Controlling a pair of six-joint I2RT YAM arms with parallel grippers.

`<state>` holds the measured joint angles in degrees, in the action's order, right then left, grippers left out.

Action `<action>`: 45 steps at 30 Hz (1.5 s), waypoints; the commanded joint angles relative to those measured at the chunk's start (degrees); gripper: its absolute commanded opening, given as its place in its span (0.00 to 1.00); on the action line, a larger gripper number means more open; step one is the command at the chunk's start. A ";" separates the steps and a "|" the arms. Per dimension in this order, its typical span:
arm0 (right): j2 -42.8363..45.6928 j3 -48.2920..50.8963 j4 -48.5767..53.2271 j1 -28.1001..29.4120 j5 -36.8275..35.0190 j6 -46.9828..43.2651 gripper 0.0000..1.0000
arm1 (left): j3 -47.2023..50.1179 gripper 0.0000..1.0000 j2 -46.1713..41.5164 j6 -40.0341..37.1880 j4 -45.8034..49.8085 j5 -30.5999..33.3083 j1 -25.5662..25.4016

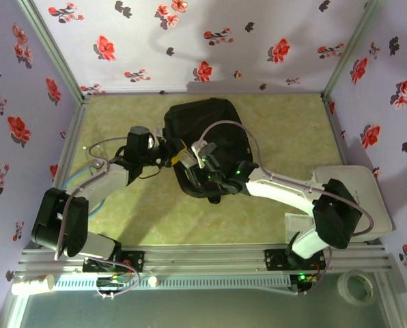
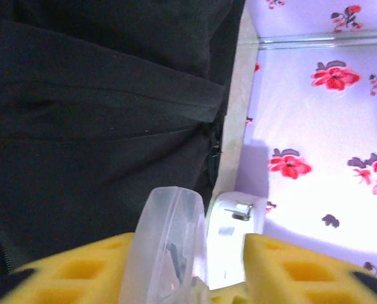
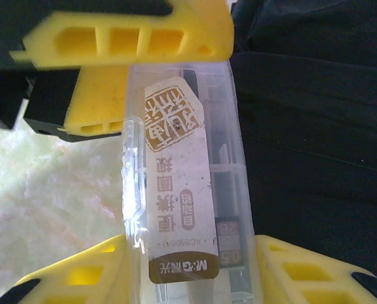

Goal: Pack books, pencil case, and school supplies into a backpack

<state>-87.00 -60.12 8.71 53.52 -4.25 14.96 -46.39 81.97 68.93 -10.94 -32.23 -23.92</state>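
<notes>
Two grippers meet on one small thing, so we take them from the left. Our left gripper (image 2: 191, 259) comes in from the left of the table (image 1: 285, 123) and stops at the left edge of the backpack (image 1: 214, 123). Its yellow fingers (image 2: 81, 269) stand on either side of one end of the pencil case (image 2: 169, 240). The left finger looks to be against the clear shell, but a sliver of gap shows at the other. We therefore cannot tell whether this gripper has bitten or only brackets the case.

The case sits in the middle, lifted off the table and hanging just above the near left part of the black fabric. From the right wrist its labelled side faces the camera and its long axis runs straight from one gripper to the other. In the scene that is roughly left to right, across the bag rather than down into it.

To the right, our right gripper (image 3: 188, 259) is clamped on the other end, with both fingers pressed to the narrow sides of the shell. It hangs over the bag's middle, so it is the arm better placed for the drop.

We judge this to be a handover or a two-handed steadying. The coming move depends on turning that long axis toward the bag's opening, which lies below and farther away. We cannot make out an open mouth among the dark folds.
</notes>
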 commanded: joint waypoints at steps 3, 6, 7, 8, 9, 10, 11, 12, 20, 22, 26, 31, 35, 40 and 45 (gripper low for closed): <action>1.88 0.52 -3.78 -1.71 3.02 4.31 0.43 | -0.31 0.16 0.79 2.10 -6.81 -1.77 -0.59; 3.76 1.20 -6.17 -4.77 8.39 9.58 0.57 | -1.05 0.09 1.07 1.66 -6.86 -2.30 -0.54; 4.50 1.57 -7.62 -6.03 10.81 11.95 0.66 | -1.44 0.09 1.16 1.50 -6.95 -2.43 -0.46; 5.37 2.27 -9.36 -7.52 13.40 14.75 0.75 | -1.96 0.09 1.40 1.54 -7.35 -2.71 -0.43; 6.12 3.05 -11.38 -8.98 15.56 17.63 0.80 | -2.58 0.09 1.81 1.85 -8.15 -3.21 -0.48; 6.59 3.88 -13.55 -10.32 17.84 20.44 0.83 | -3.02 0.09 2.23 2.27 -9.10 -3.73 -0.44; 7.19 5.12 -16.49 -11.96 20.30 23.70 0.85 | -3.56 0.09 2.83 3.02 -10.67 -4.50 -0.43; 7.43 6.26 -19.58 -13.62 22.45 27.32 0.86 | -4.16 0.09 3.40 3.96 -12.24 -5.12 -0.45; 5.01 9.06 -32.80 -21.23 33.18 45.92 0.86 | -9.22 0.10 6.92 8.70 -20.64 -7.23 -0.42; 4.43 8.93 -35.17 -21.44 35.07 48.36 0.85 | -10.50 0.11 7.67 9.52 -22.01 -7.45 -0.43; 3.60 8.25 -39.62 -21.68 38.52 51.73 0.76 | -12.77 0.11 9.07 10.08 -22.35 -8.07 -0.32; 4.34 9.74 -45.24 -22.92 38.95 55.35 0.53 | -13.71 0.12 9.54 10.17 -22.50 -8.11 0.62; 3.55 9.07 -45.79 -23.44 40.75 57.07 0.38 | -14.16 0.15 9.37 9.38 -21.10 -8.11 0.55; 3.41 9.00 -45.66 -23.55 40.85 56.88 0.24 | -16.04 0.30 8.10 3.27 -12.31 -7.79 0.54; 5.32 9.33 -39.96 -23.95 38.79 52.52 0.19 | -21.14 0.61 8.20 -8.71 7.73 -3.21 2.03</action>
<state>-83.77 -50.83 -32.67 30.00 34.81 70.52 -63.40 90.85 70.85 -18.13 -38.50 -23.11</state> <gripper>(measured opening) 0.208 0.581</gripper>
